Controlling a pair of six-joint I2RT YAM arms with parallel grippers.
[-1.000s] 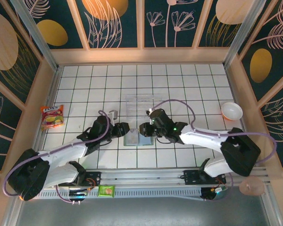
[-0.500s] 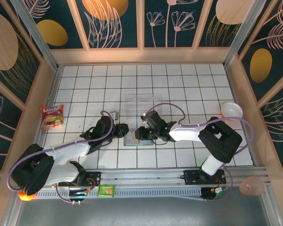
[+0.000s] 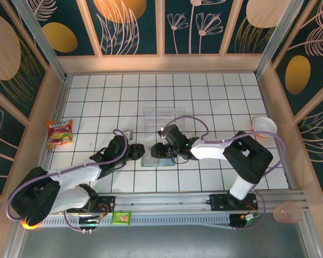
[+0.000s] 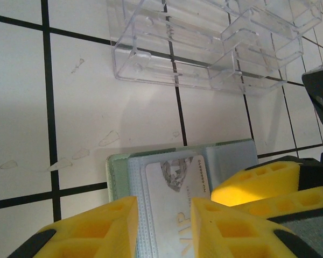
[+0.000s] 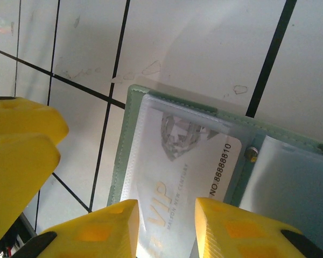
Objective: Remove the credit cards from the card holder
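Nearer the table's (image 3: pixel 97 97) near edge than its far one, about midway across, the grey-green card holder (image 4: pixel 232 157) lies open and flat. The left gripper (image 4: pixel 164 215) and right gripper (image 5: pixel 166 215) hover low over it, each with its jaws parted and gripping nothing. A white VIP card (image 5: pixel 177 156) sits in the holder's clear sleeve below them. Just beyond stands a clear plastic organiser (image 3: pixel 162 119). About level with it are a snack packet (image 3: pixel 59 133) by the left edge and a white bowl (image 3: pixel 264 127) by the right.
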